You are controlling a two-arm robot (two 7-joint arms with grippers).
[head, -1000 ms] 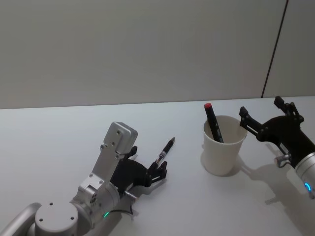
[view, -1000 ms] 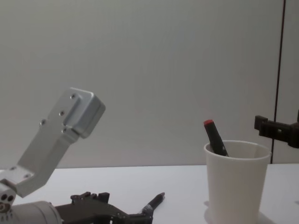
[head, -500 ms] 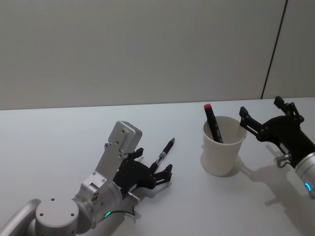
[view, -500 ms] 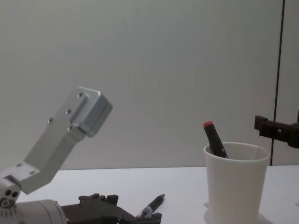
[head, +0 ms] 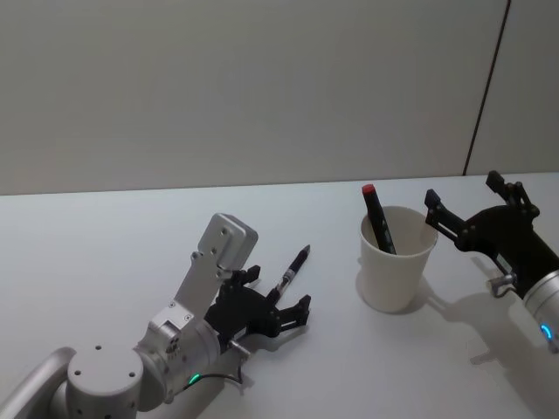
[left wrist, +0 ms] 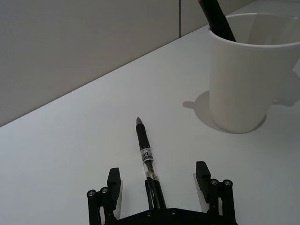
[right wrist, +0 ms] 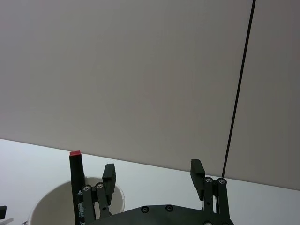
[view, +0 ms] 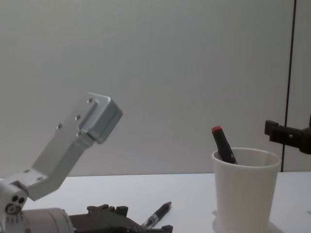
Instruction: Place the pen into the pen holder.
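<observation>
A slim black pen (head: 293, 267) lies flat on the white table, its tip pointing away from me. My left gripper (head: 279, 292) is low over the table and open, one finger on each side of the pen's rear end (left wrist: 152, 180). Neither finger touches it. The pen holder (head: 397, 262), a white paper cup, stands upright to the right of the pen (view: 158, 214). A black marker with a red cap (head: 377, 214) leans inside it. My right gripper (head: 463, 190) hovers open just right of the pen holder (right wrist: 44, 208), holding nothing.
The white table (head: 105, 253) runs back to a plain grey wall. A dark vertical seam (head: 485, 87) marks the wall at the right. Bare tabletop separates the pen (left wrist: 145, 154) from the pen holder (left wrist: 248, 79).
My left arm has slid forward, so its fingers now flank the pen's rear end. The pen, the cup and the right arm have not moved.
</observation>
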